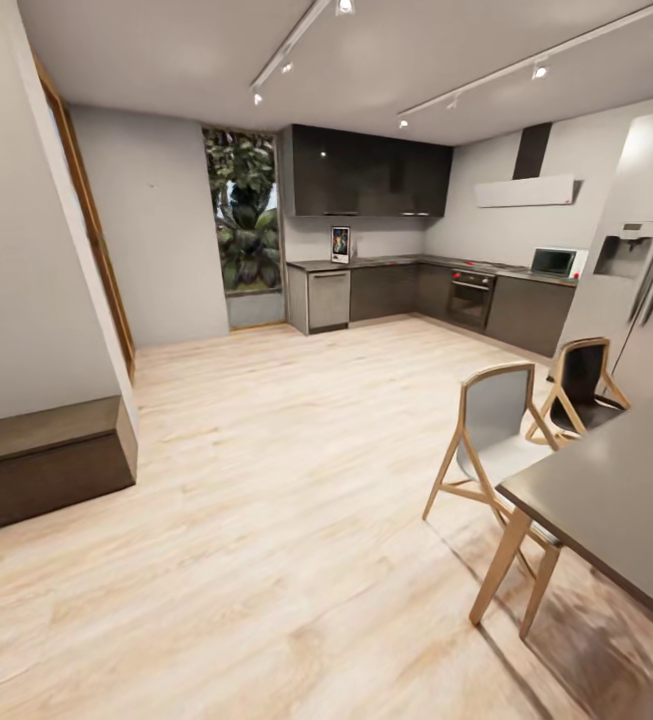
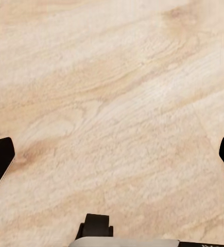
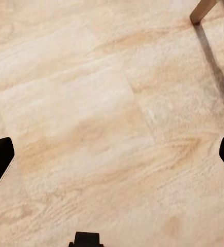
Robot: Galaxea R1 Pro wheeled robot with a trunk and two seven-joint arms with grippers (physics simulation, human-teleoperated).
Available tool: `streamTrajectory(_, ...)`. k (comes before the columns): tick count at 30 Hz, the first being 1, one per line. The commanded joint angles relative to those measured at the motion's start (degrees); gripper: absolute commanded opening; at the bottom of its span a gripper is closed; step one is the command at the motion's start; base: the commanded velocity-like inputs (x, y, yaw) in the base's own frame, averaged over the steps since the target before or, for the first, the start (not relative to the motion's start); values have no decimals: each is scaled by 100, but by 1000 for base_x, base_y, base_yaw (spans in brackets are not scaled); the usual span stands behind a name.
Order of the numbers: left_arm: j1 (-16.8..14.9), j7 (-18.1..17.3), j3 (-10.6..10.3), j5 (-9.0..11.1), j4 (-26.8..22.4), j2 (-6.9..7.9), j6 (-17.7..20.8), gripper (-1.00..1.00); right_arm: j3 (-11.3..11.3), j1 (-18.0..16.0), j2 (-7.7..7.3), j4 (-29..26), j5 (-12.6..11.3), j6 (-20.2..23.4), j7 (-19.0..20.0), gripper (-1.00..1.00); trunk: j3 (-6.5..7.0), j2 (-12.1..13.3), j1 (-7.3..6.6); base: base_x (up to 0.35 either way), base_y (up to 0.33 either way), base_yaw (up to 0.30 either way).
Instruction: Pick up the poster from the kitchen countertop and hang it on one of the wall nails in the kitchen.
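Left: a dark low bench (image 1: 46,465) against the near wall. Centre, far across the wooden floor (image 1: 266,480): the poster (image 1: 341,244) stands upright on the kitchen countertop (image 1: 406,263), against the back wall. Right: two chairs (image 1: 496,440) beside a grey table (image 1: 616,495). Left gripper (image 2: 112,154) and right gripper (image 3: 112,154) face the floor, jaws wide apart, holding nothing.

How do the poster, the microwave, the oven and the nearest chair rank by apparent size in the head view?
1. nearest chair, though closeness to the camera inflates it.
2. oven.
3. microwave.
4. poster on the kitchen countertop, looks smallest.
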Motion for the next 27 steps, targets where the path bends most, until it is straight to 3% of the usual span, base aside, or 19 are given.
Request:
streamTrajectory(1,2,2,15,0,-6,-5,-8,100,-1,-3,-3,2,49,-14,-2,100,-4,-2,4,335,75,0)
streamTrajectory(27,4,1,15,0,-6,-3,-12,100,11,-3,-9,6,75,-20,-2,100,-4,-2,4,335,75,0)
